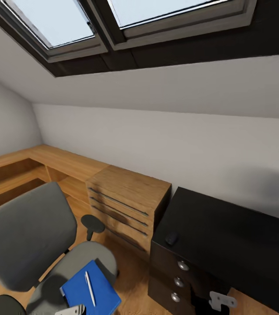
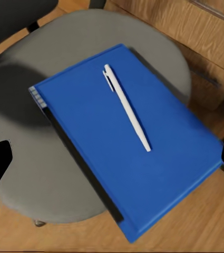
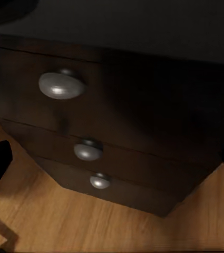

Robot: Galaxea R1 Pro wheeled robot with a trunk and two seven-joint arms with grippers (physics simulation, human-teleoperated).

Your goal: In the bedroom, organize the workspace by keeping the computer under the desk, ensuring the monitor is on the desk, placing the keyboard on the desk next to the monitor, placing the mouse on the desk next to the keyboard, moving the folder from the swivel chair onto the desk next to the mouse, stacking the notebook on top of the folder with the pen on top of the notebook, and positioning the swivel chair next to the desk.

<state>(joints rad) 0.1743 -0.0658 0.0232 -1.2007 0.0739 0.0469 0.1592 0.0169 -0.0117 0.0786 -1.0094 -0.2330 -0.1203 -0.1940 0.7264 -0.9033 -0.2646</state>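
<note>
The left gripper (image 1: 71, 310) is peeking in at the bottom of the head view, just by the blue folder (image 1: 91, 291) — I cannot tell if it is spread or pressed together. The right gripper (image 1: 221, 301) is hanging in front of the black desk (image 1: 227, 232); its fingers cannot be made out either. The folder is lying on the grey swivel chair (image 1: 34, 245) seat, with a white pen (image 2: 126, 107) resting on top. Farther off, a dark mouse (image 1: 171, 238) is sitting on the desk's near corner — beside a wooden drawer unit (image 1: 126, 205).
</note>
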